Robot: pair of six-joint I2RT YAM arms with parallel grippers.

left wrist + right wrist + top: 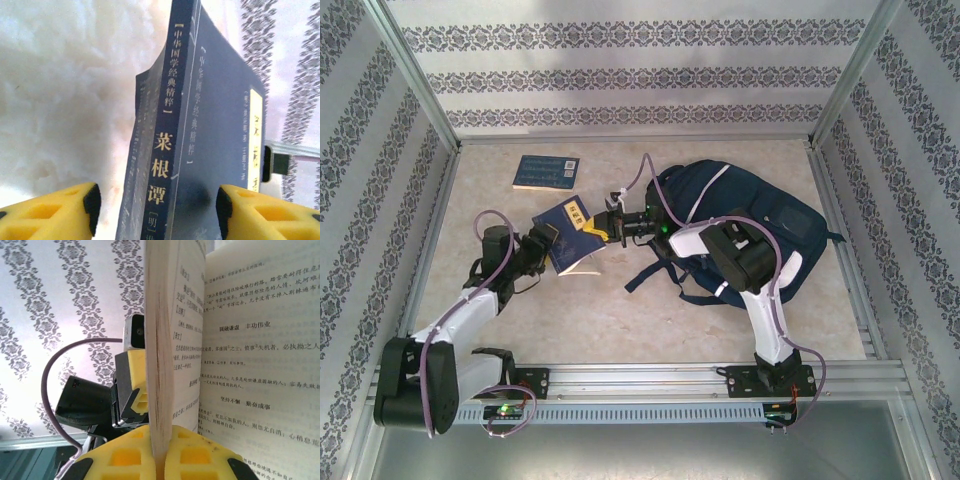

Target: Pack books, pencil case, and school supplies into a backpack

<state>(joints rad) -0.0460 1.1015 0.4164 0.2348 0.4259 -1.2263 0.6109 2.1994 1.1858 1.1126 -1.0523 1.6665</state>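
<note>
Right hand point(161, 445) clenched on dark blue book point(175, 340) | left hand point(157, 207) parted, straddling spine, possibly touching

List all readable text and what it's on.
"中华国学经典精粹": nearer dark blue book, spine.
"菜根谭": same spine.
"圆融谦虚 丰功伟业": its open page.
"坚持不懈 勤奋成事": same page.
Page body text, print on the far book: too small.

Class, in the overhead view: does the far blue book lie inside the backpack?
No: the far blue book lies flat on the table, apart from the backpack.
</note>
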